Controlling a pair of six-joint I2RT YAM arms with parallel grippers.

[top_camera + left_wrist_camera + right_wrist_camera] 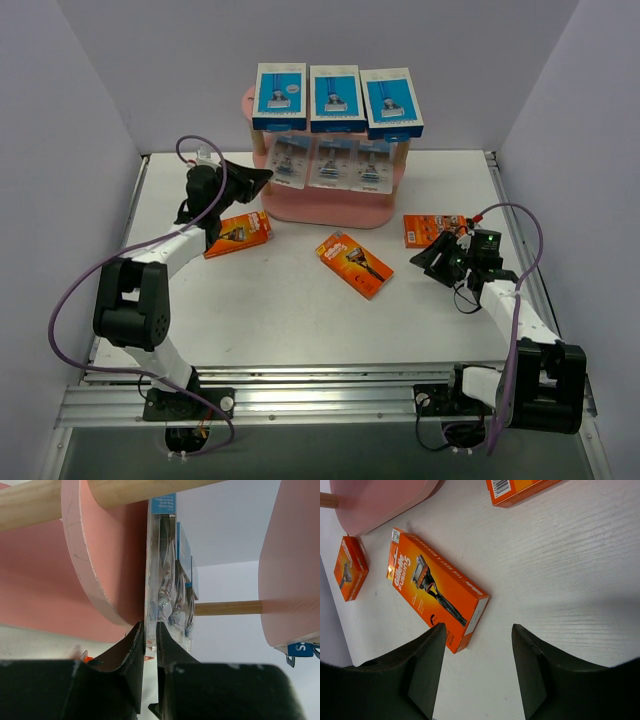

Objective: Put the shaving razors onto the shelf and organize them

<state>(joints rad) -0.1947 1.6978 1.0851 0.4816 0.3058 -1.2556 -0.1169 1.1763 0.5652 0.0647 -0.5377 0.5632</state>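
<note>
Top external view: shows the pink three-tier shelf with oval boards and pale wooden posts (330,212) at twelve o'clock on the table. It carries three blue-and-white razor boxes (335,97) on the top tier and three clear grey blister packs (333,160) flat on the middle tier. Finds three orange razor cards (354,264) not yet shelved, flat on the table off the shelf's foot. Catches the left gripper (262,180) at the shelf's nine o'clock end and the right gripper (437,262) low beside the three o'clock card.

Left wrist view: shows the left gripper (150,630) nipped together on the thin edge of the endmost blister pack (162,580), which lies flat on a pink board. Could drag that pack back out if withdrawn before letting go. Could also push the whole row askew with one sideways nudge, judging by how closely the packs lie.

Right wrist view: shows the right gripper (477,630) with jaws apart, holding nothing, and the middle orange card (437,597) at ten o'clock. Would close on air here. May skid so flat a card across the table rather than lift it.

Surroundings: white, faintly grained matte tabletop (300,320), pale lilac walls (80,100) on three sides, aluminium rail (300,400) at six o'clock.
</note>
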